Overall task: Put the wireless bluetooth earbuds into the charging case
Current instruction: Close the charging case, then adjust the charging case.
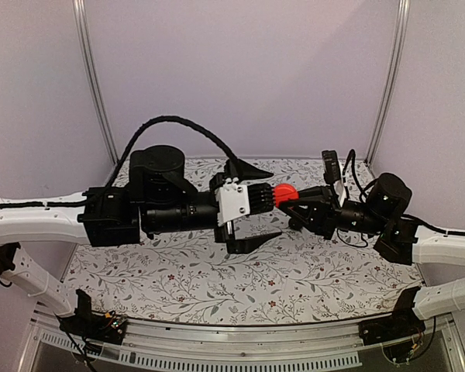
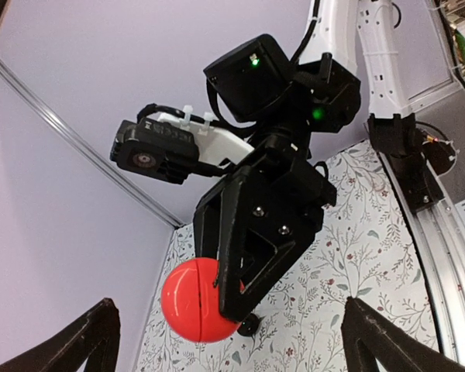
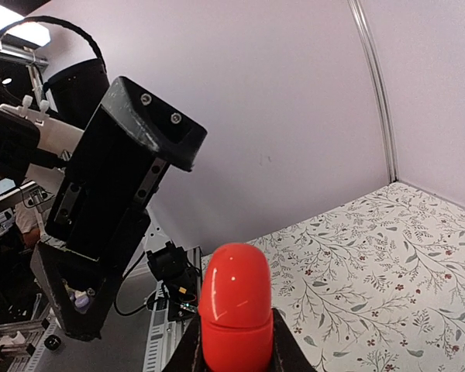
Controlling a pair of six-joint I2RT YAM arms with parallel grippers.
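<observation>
**Two arms meeting in mid-air, centre of the overhead view**

The right fingers (image 2: 252, 256), coming in from the right of the frame, are closed tight on a round red case (image 1: 285, 191) and hold it up, clear of the flowered surface (image 1: 217, 287). A seam runs round the case, and its halves sit together. The left fingers (image 1: 252, 167), coming in from the left, are spread wide and hold nothing. One lies above the case in the frame and one below, and neither touches it. In the right wrist view the case fills the lower centre, with the left arm's black body at upper left.
</observation>
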